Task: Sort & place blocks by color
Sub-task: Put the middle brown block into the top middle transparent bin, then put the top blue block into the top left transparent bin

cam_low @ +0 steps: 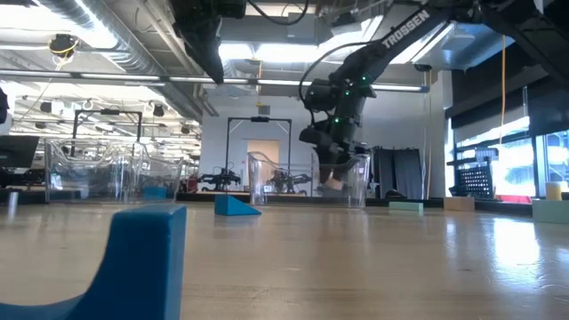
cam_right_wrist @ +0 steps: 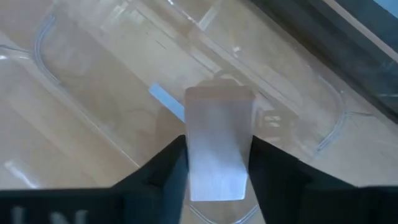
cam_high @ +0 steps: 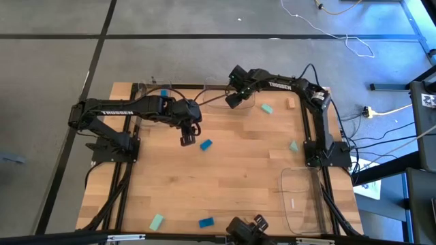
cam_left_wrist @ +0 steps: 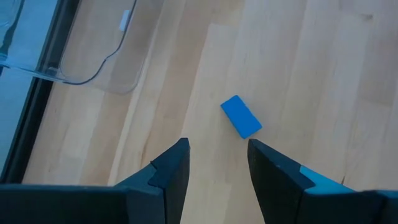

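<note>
Where fingers flank it, block [cam_right_wrist: 216,152] half-hidden

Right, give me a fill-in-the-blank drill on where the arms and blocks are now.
1. The left gripper, jaws ___, hovers near the blue block.
2. The right gripper has a pale block between its jaws, above a clear plastic ___.
3. The table has a top of light ___.
Missing words: open; tray; wood.

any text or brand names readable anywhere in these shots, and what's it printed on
"TROSSEN": white letters on the left arm, high view.
"TROSSEN": on the right arm, high view, and again in the low view.
Nothing else can be read; the blocks and clear trays show no lettering.
</note>
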You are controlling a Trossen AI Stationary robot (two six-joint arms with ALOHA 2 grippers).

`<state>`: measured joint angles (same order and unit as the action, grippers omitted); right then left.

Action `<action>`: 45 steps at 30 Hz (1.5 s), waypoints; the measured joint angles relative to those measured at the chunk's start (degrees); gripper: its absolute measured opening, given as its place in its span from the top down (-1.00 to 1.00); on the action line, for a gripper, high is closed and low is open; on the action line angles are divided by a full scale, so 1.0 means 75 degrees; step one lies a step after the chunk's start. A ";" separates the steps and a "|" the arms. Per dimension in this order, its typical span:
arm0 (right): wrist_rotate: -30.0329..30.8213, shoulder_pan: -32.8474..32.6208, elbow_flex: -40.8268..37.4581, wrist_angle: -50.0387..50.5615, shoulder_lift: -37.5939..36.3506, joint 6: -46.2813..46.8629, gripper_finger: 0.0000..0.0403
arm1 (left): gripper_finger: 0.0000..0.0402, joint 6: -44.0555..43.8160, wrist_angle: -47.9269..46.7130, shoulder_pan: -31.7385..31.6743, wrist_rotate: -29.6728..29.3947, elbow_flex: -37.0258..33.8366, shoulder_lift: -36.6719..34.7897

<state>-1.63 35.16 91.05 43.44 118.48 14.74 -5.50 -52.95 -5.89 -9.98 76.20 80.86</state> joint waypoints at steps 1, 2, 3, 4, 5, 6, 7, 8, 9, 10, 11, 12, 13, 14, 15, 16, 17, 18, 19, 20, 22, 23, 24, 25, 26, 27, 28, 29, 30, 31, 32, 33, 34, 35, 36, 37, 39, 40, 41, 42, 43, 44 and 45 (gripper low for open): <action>0.0000 0.0000 0.0000 0.0000 0.0000 0.0003 0.06 | 0.24 0.0002 0.0000 -0.0003 0.0000 0.0000 0.0000; 0.0000 0.0000 0.0000 0.0000 0.0000 0.0007 0.01 | 0.24 0.0003 0.0000 -0.0003 0.0000 0.0000 0.0000; 0.0000 0.0000 0.0000 0.0000 -0.0003 0.0008 -0.03 | 0.24 0.0008 0.0000 -0.0003 0.0000 0.0000 0.0000; 0.0000 0.0000 0.0000 0.0003 -0.0003 0.0003 -0.06 | 0.24 0.0016 0.0000 0.0000 0.0000 0.0000 0.0000; 0.0000 -0.0003 0.0000 0.0003 -0.0003 0.0003 -0.07 | 0.24 0.0032 -0.0001 0.0000 0.0000 0.0000 0.0000; -0.0003 -0.0003 0.0000 0.0003 -0.0003 0.0015 -0.08 | 0.24 0.0044 -0.0003 0.0000 0.0000 0.0000 0.0000; -0.0005 -0.0003 0.0000 0.0005 -0.0003 0.0041 -0.08 | 0.24 0.0068 -0.0003 0.0000 0.0000 0.0000 0.0000; -0.0022 -0.0003 0.0000 0.0023 -0.0006 0.0129 -0.09 | 0.24 0.0076 -0.0003 0.0000 0.0000 0.0000 0.0000; -0.0101 -0.0002 0.0018 0.0096 -0.0009 0.0210 -0.09 | 0.24 0.0076 -0.0006 0.0000 0.0000 0.0000 0.0000; -0.0271 0.0003 0.0078 0.0240 -0.0009 0.0249 -0.09 | 0.24 0.0076 -0.0006 0.0000 0.0000 0.0000 0.0000; -0.0484 0.0021 0.0149 0.0376 -0.0009 0.0263 -0.10 | 0.24 0.0076 -0.0006 0.0000 0.0000 0.0000 0.0000; -0.0715 0.0029 0.0239 0.0505 -0.0009 0.0257 -0.10 | 0.24 0.0076 -0.0015 0.0000 0.0002 0.0000 0.0000; -0.0938 0.0032 0.0349 0.0649 -0.0012 0.0196 -0.10 | 0.24 0.0076 -0.0033 0.0000 0.0020 0.0000 0.0000; -0.1132 0.0035 0.0474 0.0851 -0.0012 0.0122 -0.10 | 0.24 0.0076 -0.0063 0.0000 0.0090 0.0000 0.0000; -0.1295 0.0035 0.0611 0.1092 -0.0012 -0.0017 -0.10 | 0.24 0.0076 -0.0101 0.0000 0.0183 0.0000 0.0000; -0.1429 0.0035 0.0754 0.1303 -0.0012 -0.0151 -0.10 | 0.24 0.0076 -0.0122 0.0000 0.0293 0.0000 0.0000; -0.1563 0.0035 0.0891 0.1516 -0.0014 -0.0328 -0.10 | 0.24 0.0080 -0.0149 0.0000 0.0413 0.0000 0.0000; -0.1681 0.0019 0.1025 0.1751 -0.0017 -0.0570 -0.10 | 0.24 0.0097 -0.0214 0.0000 0.0511 0.0000 0.0000; -0.1799 -0.0027 0.1157 0.2019 -0.0017 -0.0817 -0.10 | 0.24 0.0144 -0.0307 0.0000 0.0593 0.0000 0.0000; -0.1890 -0.0072 0.1289 0.2283 -0.0017 -0.1054 -0.10 | 0.24 0.0160 -0.0369 0.0000 0.0639 0.0000 0.0000; -0.1894 -0.0213 0.1500 0.2730 -0.0075 -0.1446 -0.11 | 0.24 0.0152 -0.0512 0.0000 0.0660 0.0000 0.0000; -0.1886 -0.0309 0.1537 0.2885 -0.0139 -0.1611 -0.11 | 0.24 0.0105 -0.0600 0.0000 0.0663 0.0000 0.0000; -0.1880 -0.0418 0.1569 0.2964 -0.0232 -0.1711 -0.11 | 0.24 0.0018 -0.0689 0.0000 0.0662 0.0000 0.0000; -0.1874 -0.0509 0.1571 0.3017 -0.0366 -0.1807 -0.11 | 0.24 -0.0051 -0.0767 0.0000 0.0665 0.0000 0.0000; -0.1848 -0.0620 0.1571 0.3098 -0.0499 -0.1841 -0.11 | 0.24 -0.0150 -0.0841 0.0000 0.0667 0.0000 0.0000; -0.1805 -0.0724 0.1571 0.3131 -0.0665 -0.1846 -0.11 | 0.24 -0.0232 -0.0898 0.0000 0.0665 0.0000 0.0000; -0.1728 -0.0837 0.1572 0.3133 -0.0835 -0.1855 -0.11 | 0.24 -0.0314 -0.0934 0.0007 0.0667 0.0000 0.0000; -0.1562 -0.0958 0.1574 0.3138 -0.1021 -0.1855 -0.11 | 0.24 -0.0420 -0.0969 0.0026 0.0667 0.0000 0.0000; -0.1414 -0.1062 0.1574 0.3179 -0.1226 -0.1848 -0.11 | 0.24 -0.0500 -0.1000 0.0065 0.0662 0.0000 0.0000; -0.1255 -0.1195 0.1574 0.3214 -0.1418 -0.1844 -0.11 | 0.24 -0.0602 -0.1041 0.0106 0.0664 0.0000 0.0000; -0.1097 -0.1315 0.1574 0.3213 -0.1650 -0.1833 -0.11 | 0.24 -0.0674 -0.1077 0.0144 0.0670 -0.0004 0.0000; -0.1003 -0.1421 0.1574 0.3261 -0.1867 -0.1822 -0.11 | 0.24 -0.0772 -0.1052 0.0187 0.0667 -0.0034 0.0000; -0.0894 -0.1556 0.1574 0.3298 -0.2079 -0.1798 -0.11 | 0.24 -0.0865 -0.1025 0.0220 0.0676 -0.0084 0.0000; -0.0819 -0.1663 0.1574 0.3295 -0.2319 -0.1770 -0.11 | 0.24 -0.0998 -0.1020 0.0251 0.0674 -0.0158 0.0000; -0.0752 -0.1779 0.1574 0.3295 -0.2515 -0.1712 -0.11 | 0.24 -0.1168 -0.0998 0.0285 0.0667 -0.0246 0.0000; -0.0662 -0.1906 0.1577 0.3256 -0.2717 -0.1618 -0.11 | 0.24 -0.1345 -0.0923 0.0307 0.0657 -0.0342 0.0000; -0.0518 -0.2105 0.1578 0.3228 -0.3100 -0.1572 -0.11 | 0.24 -0.1672 -0.0646 0.0312 0.0606 -0.0543 0.0000; -0.0443 -0.2220 0.1580 0.3229 -0.3293 -0.1570 -0.11 | 0.24 -0.1825 -0.0538 0.0315 0.0603 -0.0635 0.0000; -0.0443 -0.2287 0.1580 0.3259 -0.3474 -0.1568 -0.11 | 0.24 -0.1949 -0.0395 0.0315 0.0609 -0.0732 0.0000; -0.0437 -0.2384 0.1580 0.3275 -0.3640 -0.1561 -0.11 | 0.24 -0.2063 -0.0254 0.0315 0.0628 -0.0808 0.0002; -0.0444 -0.2470 0.1580 0.3277 -0.3818 -0.1503 -0.11 | 0.24 -0.2178 -0.0093 0.0315 0.0629 -0.0889 0.0003; -0.0441 -0.2541 0.1580 0.3292 -0.3995 -0.1406 -0.11 | 0.24 -0.2246 0.0071 0.0312 0.0626 -0.0968 0.0003; -0.0442 -0.2611 0.1580 0.3294 -0.4167 -0.1342 -0.11 | 0.24 -0.2313 0.0169 0.0312 0.0589 -0.1020 0.0004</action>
<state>-4.94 15.58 102.89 68.14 87.22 4.68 -22.84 -51.68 -3.55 -5.56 68.55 80.89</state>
